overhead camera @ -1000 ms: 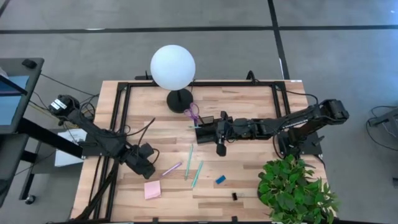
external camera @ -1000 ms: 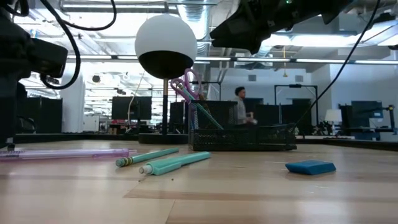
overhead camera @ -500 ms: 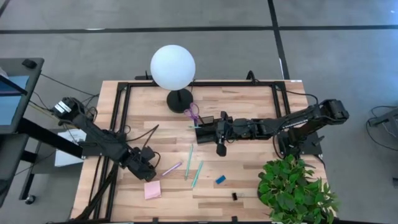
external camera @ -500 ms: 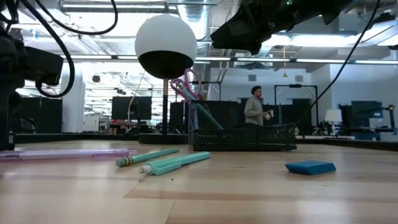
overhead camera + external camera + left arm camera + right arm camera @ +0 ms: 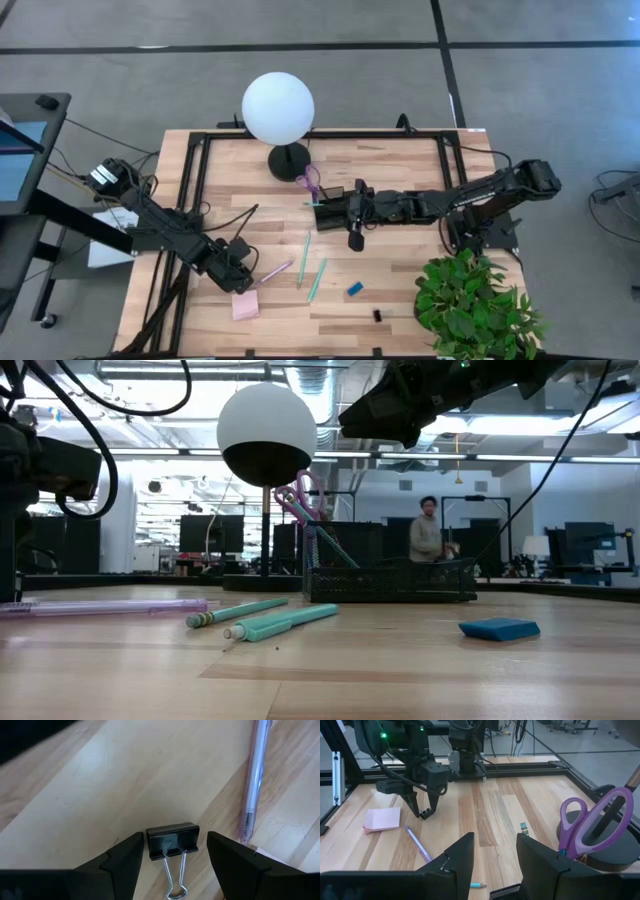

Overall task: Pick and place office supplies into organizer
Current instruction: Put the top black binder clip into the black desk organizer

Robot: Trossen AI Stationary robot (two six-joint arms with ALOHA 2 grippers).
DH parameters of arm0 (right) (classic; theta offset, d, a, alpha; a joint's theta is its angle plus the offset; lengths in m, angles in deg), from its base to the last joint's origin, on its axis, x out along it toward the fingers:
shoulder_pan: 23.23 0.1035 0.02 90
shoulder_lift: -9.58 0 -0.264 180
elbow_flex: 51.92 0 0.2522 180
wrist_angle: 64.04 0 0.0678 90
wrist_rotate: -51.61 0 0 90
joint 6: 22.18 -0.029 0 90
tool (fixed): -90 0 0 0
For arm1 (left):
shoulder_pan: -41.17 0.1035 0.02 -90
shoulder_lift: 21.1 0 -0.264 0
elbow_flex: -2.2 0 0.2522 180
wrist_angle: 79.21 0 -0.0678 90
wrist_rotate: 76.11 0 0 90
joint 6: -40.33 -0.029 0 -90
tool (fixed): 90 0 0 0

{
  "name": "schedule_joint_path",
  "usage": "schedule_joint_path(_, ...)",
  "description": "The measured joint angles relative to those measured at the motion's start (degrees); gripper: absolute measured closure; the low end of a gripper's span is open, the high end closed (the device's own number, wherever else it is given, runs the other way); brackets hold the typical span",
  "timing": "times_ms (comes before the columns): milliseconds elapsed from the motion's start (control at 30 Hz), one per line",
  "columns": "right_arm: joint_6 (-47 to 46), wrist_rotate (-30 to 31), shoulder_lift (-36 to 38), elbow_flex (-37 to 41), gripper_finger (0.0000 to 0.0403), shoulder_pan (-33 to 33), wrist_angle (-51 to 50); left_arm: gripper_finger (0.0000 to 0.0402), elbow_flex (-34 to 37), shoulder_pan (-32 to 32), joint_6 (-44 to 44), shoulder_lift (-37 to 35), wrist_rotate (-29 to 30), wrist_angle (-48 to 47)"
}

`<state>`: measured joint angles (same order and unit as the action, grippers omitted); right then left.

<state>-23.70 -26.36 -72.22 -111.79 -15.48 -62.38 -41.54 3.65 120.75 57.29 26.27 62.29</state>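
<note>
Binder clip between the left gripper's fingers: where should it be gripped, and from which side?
Grip the binder clip by its black body, coming straight down. It lies flat on the table, wire handles trailing toward the wrist, and the open left gripper already straddles the body's short ends.

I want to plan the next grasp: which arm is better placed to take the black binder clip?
Left. The left gripper is open with the binder clip between its fingers; the right gripper is far off by the organizer.

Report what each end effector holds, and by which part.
Nothing held. The open left end effector straddles a black binder clip on the table; the right end effector is open, empty.
</note>
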Motion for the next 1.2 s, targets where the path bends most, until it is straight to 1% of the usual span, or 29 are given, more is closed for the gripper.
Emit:
schedule_joint_path(100,0.0,0.0,0.0,0.0,0.0264,0.0,0.0,0.018,0.0,0.0,0.3,0.0,0.1,-0.2)
schedule_joint_path(233,0.0,0.0,0.0,0.0,0.0266,0.0,0.0,0.0183,0.0,0.0,2.9,0.3,0.7,-1.8)
schedule_joint_path(333,0.0,0.0,0.0,0.0,0.0266,0.0,0.0,0.0202,0.0,0.0,4.5,0.3,1.5,-3.2)
schedule_joint_path(567,0.0,0.0,0.0,0.0,0.0268,0.0,0.0,0.0268,0.0,0.0,5.1,0.4,2.3,-3.6)
schedule_joint_path(667,0.0,0.0,0.0,0.0,0.0269,0.0,0.0,0.0276,0.0,0.0,5.1,0.4,3.3,-3.6)
schedule_joint_path(733,0.0,0.0,0.0,0.0,0.027,0.0,0.0,0.0274,-0.9,0.2,4.3,0.6,5.6,-4.4)
schedule_joint_path(800,0.0,0.0,0.0,0.0,0.027,0.0,0.1,0.0272,-2.1,1.0,1.9,0.8,8.4,-5.7)
schedule_joint_path(867,0.0,0.0,0.0,0.0,0.027,0.0,0.7,0.0273,-3.7,2.7,-1.4,0.8,9.7,-6.9)
schedule_joint_path(1000,0.0,0.0,0.0,0.0,0.0269,0.0,3.4,0.0278,-6.8,8.7,-9.9,0.6,12.7,-7.4)
schedule_joint_path(1067,0.0,0.0,0.0,0.0,0.027,0.0,4.4,0.0278,-8.4,12.4,-16.6,0.6,14.3,-5.8)
schedule_joint_path(1200,-1.7,0.0,0.0,0.0,0.027,0.0,4.3,0.0275,-11.9,19.2,-33.2,0.6,15.7,2.8)
